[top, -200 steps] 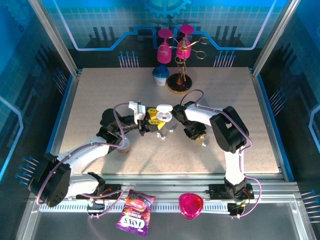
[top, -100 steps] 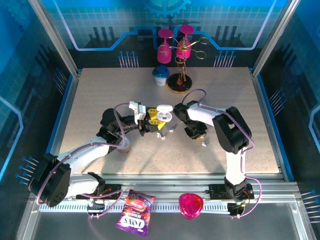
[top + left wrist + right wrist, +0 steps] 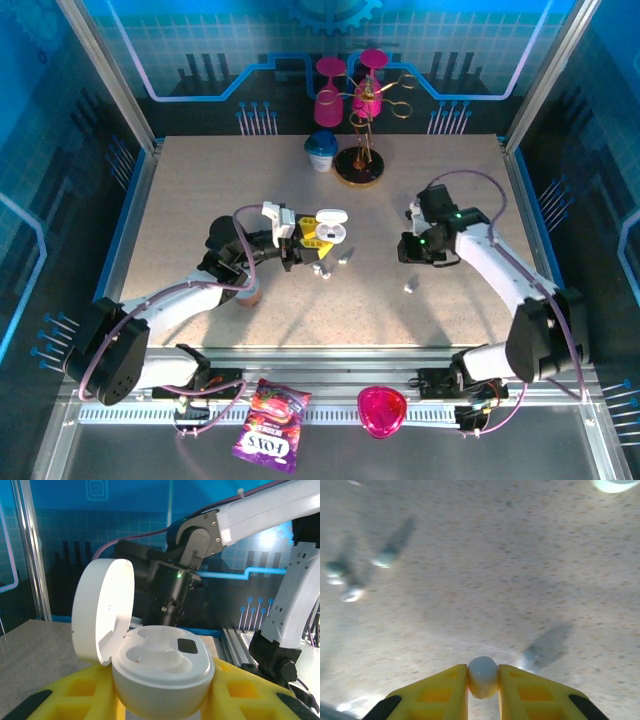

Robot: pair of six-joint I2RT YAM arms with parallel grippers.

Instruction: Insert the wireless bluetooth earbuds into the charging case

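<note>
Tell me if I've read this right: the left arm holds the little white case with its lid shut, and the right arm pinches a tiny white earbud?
Not quite. The lid of the case stands open, tipped back, as the left wrist view shows. The rest is right: the left gripper holds the case and the right gripper pinches an earbud.

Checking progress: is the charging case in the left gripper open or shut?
Open: the charging case has its lid hinged up, and both wells look empty.

Left gripper (image 3: pixel 160 700), right gripper (image 3: pixel 483 681): seemingly clamped.
</note>
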